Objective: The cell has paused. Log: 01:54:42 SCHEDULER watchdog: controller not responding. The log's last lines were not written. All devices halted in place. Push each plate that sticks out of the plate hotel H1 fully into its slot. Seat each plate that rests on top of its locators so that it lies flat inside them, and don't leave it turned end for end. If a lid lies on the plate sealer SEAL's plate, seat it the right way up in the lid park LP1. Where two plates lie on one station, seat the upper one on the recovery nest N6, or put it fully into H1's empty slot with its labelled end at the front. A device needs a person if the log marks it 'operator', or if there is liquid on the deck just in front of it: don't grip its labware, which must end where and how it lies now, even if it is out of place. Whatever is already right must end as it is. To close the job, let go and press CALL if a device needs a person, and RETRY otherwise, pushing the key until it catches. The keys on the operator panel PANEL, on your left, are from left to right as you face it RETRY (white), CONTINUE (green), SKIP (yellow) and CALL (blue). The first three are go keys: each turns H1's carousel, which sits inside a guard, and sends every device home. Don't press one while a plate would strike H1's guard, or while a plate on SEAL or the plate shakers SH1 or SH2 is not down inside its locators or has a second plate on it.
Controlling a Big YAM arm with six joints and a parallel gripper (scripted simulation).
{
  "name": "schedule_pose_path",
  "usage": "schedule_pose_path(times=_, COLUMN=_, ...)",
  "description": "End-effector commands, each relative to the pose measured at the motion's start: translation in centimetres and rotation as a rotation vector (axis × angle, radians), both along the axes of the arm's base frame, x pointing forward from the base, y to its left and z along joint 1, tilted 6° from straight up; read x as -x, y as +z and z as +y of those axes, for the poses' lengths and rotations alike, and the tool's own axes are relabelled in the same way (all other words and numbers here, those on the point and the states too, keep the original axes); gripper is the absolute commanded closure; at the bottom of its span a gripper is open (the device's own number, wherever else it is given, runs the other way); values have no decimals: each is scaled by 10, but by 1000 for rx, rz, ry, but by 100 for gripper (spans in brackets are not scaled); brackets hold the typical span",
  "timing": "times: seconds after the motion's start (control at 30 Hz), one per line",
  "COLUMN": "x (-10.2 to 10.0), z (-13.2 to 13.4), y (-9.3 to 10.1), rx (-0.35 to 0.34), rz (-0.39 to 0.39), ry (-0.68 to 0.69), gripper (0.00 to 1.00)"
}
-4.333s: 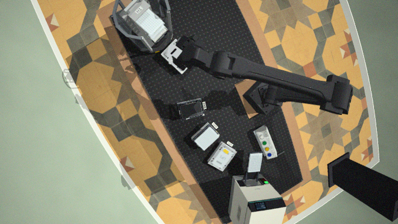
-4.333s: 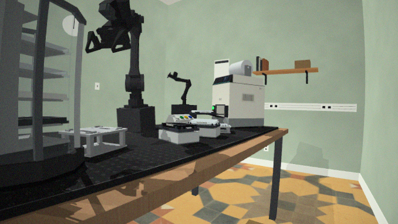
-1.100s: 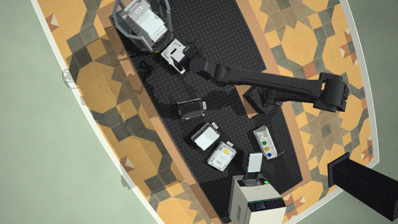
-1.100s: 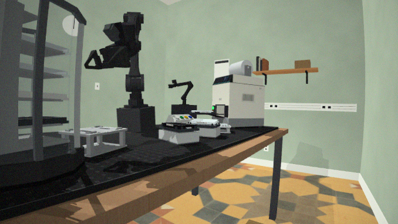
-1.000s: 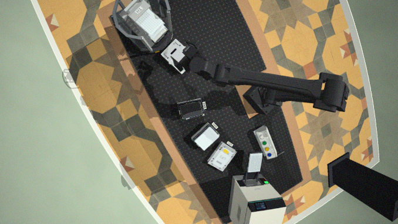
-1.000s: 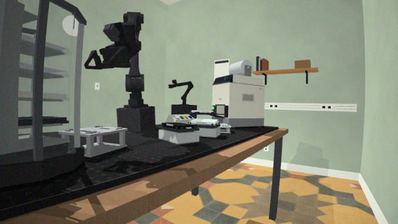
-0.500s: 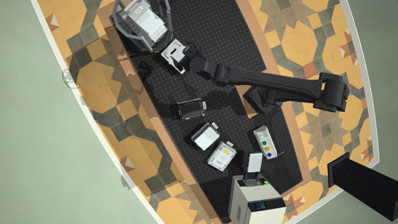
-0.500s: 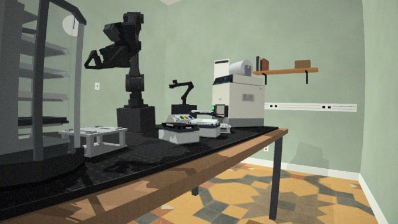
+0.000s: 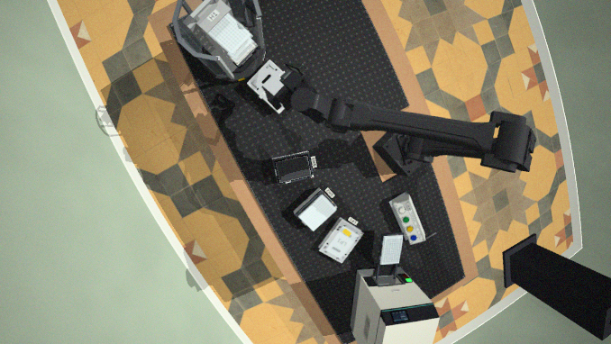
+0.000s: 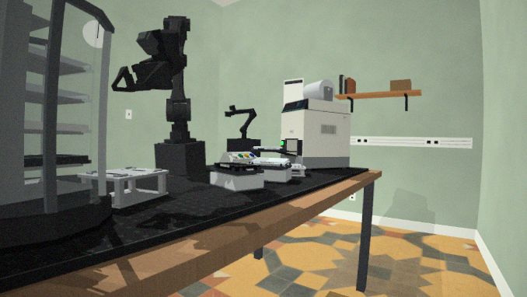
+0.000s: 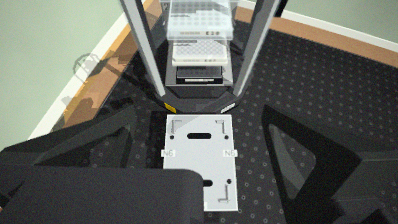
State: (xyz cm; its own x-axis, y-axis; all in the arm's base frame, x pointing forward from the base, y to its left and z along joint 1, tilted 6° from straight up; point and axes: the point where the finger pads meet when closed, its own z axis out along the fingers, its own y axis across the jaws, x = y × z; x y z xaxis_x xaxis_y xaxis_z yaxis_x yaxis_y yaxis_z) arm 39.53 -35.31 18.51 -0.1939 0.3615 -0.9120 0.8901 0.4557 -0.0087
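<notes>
The plate hotel H1 (image 9: 216,36) stands at the far end of the black mat inside its grey guard, and also shows in the side view (image 10: 47,117). In the wrist view its slots hold a clear plate (image 11: 201,20) on top, a white plate (image 11: 200,52) below it and a dark plate (image 11: 199,75) lower down. I cannot tell how far each one sticks out. The white recovery nest N6 (image 11: 201,157) lies bare just in front of H1. My gripper (image 11: 198,111) hovers above N6 (image 9: 266,83), open and empty, facing H1's opening; it also shows in the side view (image 10: 124,79).
A dark plate sits on one station (image 9: 293,167) and a white plate on another (image 9: 315,209). The lid park LP1 (image 9: 341,239) shows a yellow mark. The panel (image 9: 406,215) carries its coloured keys. The sealer (image 9: 391,307) has a white plate (image 9: 391,248) on its extended tray.
</notes>
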Motion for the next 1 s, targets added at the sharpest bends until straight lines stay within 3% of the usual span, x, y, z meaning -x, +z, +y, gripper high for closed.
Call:
schedule_pose_path(times=0.0, x=-7, z=-5, y=18, rx=26, rz=-38, ry=1, gripper=0)
schedule_pose_path(times=0.47, x=-7, z=-5, y=18, rx=26, rz=-38, ry=1, gripper=0)
schedule_pose_path(times=0.5, x=1, z=-1, y=18, rx=31, rz=-38, ry=1, gripper=0)
schedule_pose_path(times=0.57, x=-10, z=-7, y=45, rx=43, rz=-57, ry=3, gripper=0)
schedule_pose_path(times=0.6, x=-11, z=-6, y=50, rx=44, rz=-60, ry=4, gripper=0)
schedule_pose_path(times=0.97, x=-11, z=-1, y=76, rx=43, rz=-67, ry=6, gripper=0)
